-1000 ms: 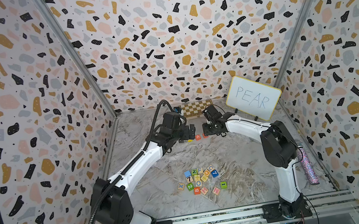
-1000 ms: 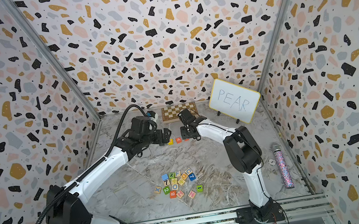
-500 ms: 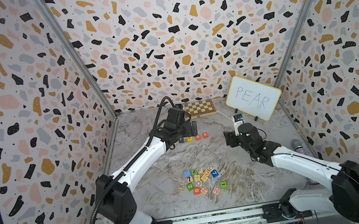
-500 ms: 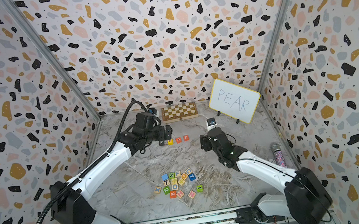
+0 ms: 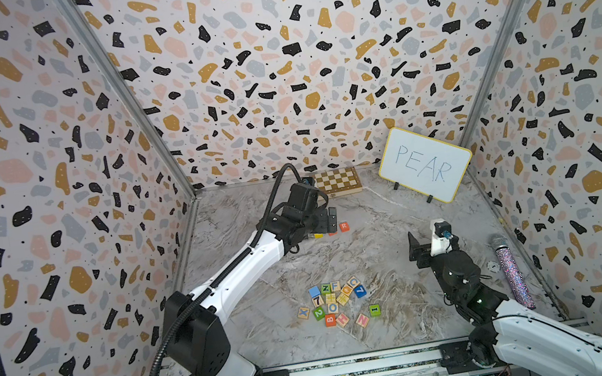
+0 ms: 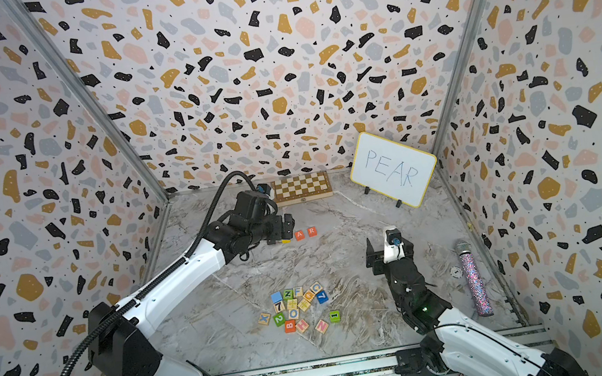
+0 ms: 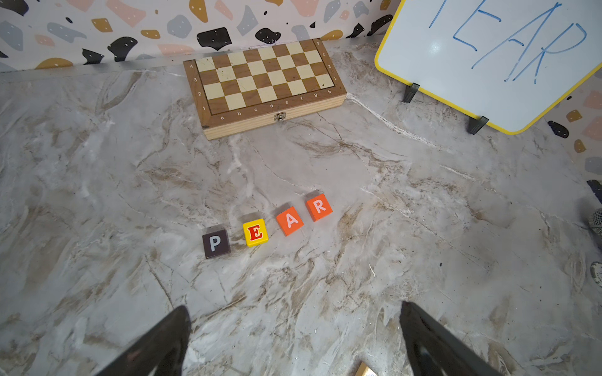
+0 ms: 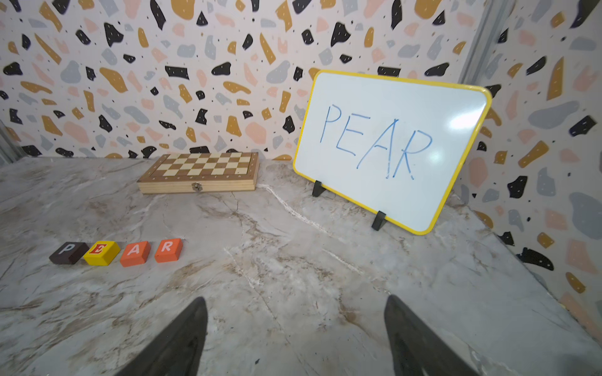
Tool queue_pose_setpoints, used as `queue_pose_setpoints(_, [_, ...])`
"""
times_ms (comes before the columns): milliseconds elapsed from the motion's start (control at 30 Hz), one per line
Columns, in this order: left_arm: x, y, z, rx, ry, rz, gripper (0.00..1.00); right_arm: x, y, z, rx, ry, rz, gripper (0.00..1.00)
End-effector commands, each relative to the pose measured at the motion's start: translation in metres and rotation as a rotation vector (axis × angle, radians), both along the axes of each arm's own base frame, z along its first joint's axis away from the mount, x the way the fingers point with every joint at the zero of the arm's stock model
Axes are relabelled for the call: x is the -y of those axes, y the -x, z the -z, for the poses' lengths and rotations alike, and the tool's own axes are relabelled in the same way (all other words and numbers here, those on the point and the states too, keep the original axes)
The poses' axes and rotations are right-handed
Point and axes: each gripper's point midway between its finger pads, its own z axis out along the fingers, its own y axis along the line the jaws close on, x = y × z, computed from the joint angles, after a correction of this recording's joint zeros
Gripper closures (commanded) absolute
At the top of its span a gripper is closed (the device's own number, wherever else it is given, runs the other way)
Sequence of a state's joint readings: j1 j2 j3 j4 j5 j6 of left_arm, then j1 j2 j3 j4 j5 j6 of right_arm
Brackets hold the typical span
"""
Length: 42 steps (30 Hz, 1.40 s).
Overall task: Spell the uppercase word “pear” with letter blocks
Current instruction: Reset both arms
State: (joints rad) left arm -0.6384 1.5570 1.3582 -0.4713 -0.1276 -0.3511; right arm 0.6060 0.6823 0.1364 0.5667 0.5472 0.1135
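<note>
Jaws on left gripper (image 7: 293,314) and right gripper (image 8: 294,304) gaped, empty; letter blocks (image 7: 289,221) lay face-up, row's R end toward whiteboard (image 8: 391,146).

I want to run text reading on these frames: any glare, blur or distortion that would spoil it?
Right wrist view: two glare patches on the whiteboard, beside the writing, not over it. Left wrist view: the letter blocks sharp and evenly lit; the left gripper out of focus at the frame edge. Both top views: blocks tiny, partly hidden behind the left arm.
</note>
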Motion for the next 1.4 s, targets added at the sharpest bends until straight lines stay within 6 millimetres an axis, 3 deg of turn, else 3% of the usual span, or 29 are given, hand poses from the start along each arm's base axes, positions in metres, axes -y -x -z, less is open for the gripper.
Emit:
queue_pose_setpoints(0, [-0.003, 0.006, -0.019, 0.071, 0.006, 0.007, 0.01, 0.019, 0.007, -0.027, 0.136, -0.029, 0.073, 0.01])
queue_pose_setpoints(167, [-0.009, 0.020, -0.035, 0.186, 0.054, 0.041, 0.01, 0.036, 0.013, -0.017, 0.137, -0.116, 0.116, 0.01])
queue_pose_setpoints(333, [-0.036, 0.034, -0.049, 0.331, 0.068, -0.006, 0.01, 0.050, 0.018, -0.005, 0.134, -0.129, 0.181, 0.01])
queue_pose_setpoints(433, [-0.058, 0.041, -0.044, 0.401, 0.031, -0.053, 0.01, 0.052, 0.017, -0.006, 0.157, -0.129, 0.185, 0.01])
queue_pose_setpoints(600, [-0.112, 0.051, -0.020, 0.497, -0.087, -0.235, 0.01, 0.059, 0.005, -0.007, 0.142, -0.093, 0.234, 0.01])
queue_pose_setpoints(800, [-0.155, 0.056, 0.008, 0.512, -0.216, -0.300, 0.01, 0.070, -0.016, -0.002, 0.096, -0.036, 0.292, 0.01])
queue_pose_setpoints(967, [-0.187, 0.051, 0.031, 0.526, -0.259, -0.368, 0.01, 0.088, -0.040, 0.012, 0.028, -0.061, 0.351, 0.00])
queue_pose_setpoints(1067, [-0.207, 0.048, 0.042, 0.540, -0.298, -0.416, 0.01, 0.087, -0.050, 0.012, 0.028, -0.045, 0.319, 0.00])
queue_pose_setpoints(1267, [-0.246, 0.035, 0.071, 0.535, -0.220, -0.497, 0.01, 0.090, -0.058, 0.006, 0.050, 0.020, 0.288, 0.01])
queue_pose_setpoints(1367, [-0.262, 0.026, 0.084, 0.518, -0.208, -0.540, 0.01, 0.107, -0.065, 0.018, 0.004, 0.010, 0.339, 0.01])
